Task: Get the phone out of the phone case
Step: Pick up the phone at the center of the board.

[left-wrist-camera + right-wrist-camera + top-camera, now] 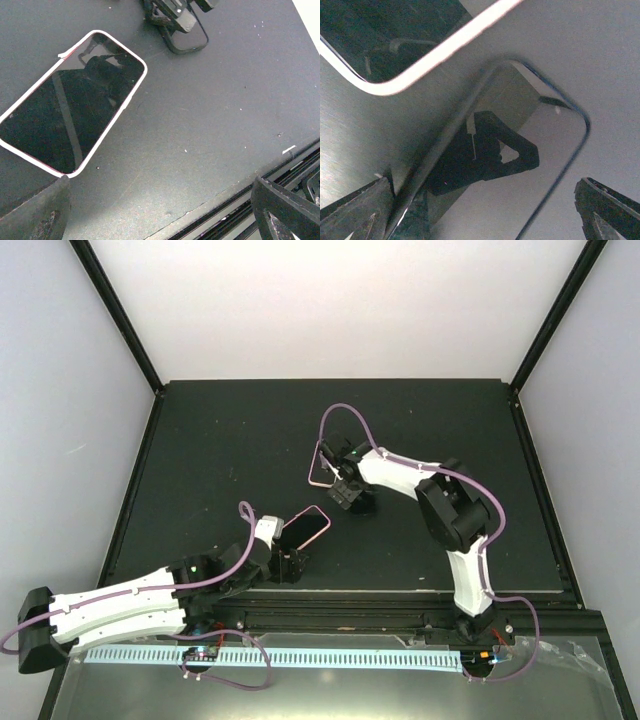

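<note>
On the dark table, seen from above, two arms reach inward from the near edge. The case, pink-white at the rim and glossy dark inside it, lies flat and slanted near the middle of the near half. The left gripper stands just on the near side of it. In the left wrist view the case fills the upper left. The two fingers stand wide apart, with only bare mat and the table's edge between them. Beyond the case's far corner, separated by a strip of mat, lies the phone, a dark glossy slab with a dark rim, outside the case. The right gripper stands over it. In the right wrist view the phone mirrors the camera mount. The right gripper has its jaws spread, one finger at the phone's long edge. Contact cannot be judged. The case's dark interior is not bare.
</note>
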Tool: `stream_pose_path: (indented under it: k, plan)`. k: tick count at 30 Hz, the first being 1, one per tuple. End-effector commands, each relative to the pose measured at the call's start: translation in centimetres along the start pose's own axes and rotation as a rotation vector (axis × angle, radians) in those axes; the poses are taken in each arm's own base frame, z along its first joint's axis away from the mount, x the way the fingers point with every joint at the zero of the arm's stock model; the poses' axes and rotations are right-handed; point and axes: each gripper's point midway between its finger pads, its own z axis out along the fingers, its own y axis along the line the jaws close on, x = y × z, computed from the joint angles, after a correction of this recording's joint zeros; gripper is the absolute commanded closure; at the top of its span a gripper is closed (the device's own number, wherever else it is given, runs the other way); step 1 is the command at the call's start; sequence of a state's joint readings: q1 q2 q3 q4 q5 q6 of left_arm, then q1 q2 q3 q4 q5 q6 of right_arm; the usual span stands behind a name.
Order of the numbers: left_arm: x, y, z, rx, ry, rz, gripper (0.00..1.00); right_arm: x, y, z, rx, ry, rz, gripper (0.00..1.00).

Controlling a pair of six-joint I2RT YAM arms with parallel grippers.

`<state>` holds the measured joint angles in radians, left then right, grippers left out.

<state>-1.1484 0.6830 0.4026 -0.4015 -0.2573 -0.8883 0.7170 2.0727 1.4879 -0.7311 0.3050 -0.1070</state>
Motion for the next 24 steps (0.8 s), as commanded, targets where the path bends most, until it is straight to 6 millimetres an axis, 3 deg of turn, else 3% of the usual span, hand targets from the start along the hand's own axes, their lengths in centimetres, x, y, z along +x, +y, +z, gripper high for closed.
stream_pose_path:
  k: [1,5,11,17,21,24]
  plan:
    - [-0.9,-0.9,-0.1,0.026,-0.025,-0.017,0.01,4.1,-3.2,1.0,0.069,0.089,0.015,0.00]
    - [-0.9,-1.3,0.2,0.041,-0.023,-0.005,0.01,5.2,-3.6,1.3,0.008,0.105,0.052,0.00]
    - [-0.9,-1.9,0.5,0.035,0.006,0.029,0.01,6.6,-2.1,2.3,-0.251,0.159,0.128,0.00]
    - [-0.6,-1.7,0.6,0.044,0.005,0.014,0.01,7.3,-2.7,3.1,-0.218,0.169,0.055,0.03]
    - [-0.6,-1.9,0.6,0.054,0.005,0.009,0.01,7.9,-1.7,2.8,-0.278,0.183,-0.010,0.11]
    - [-0.8,-2.2,0.5,0.067,-0.001,0.006,0.01,8.9,-1.0,2.7,-0.322,0.233,-0.048,0.11]
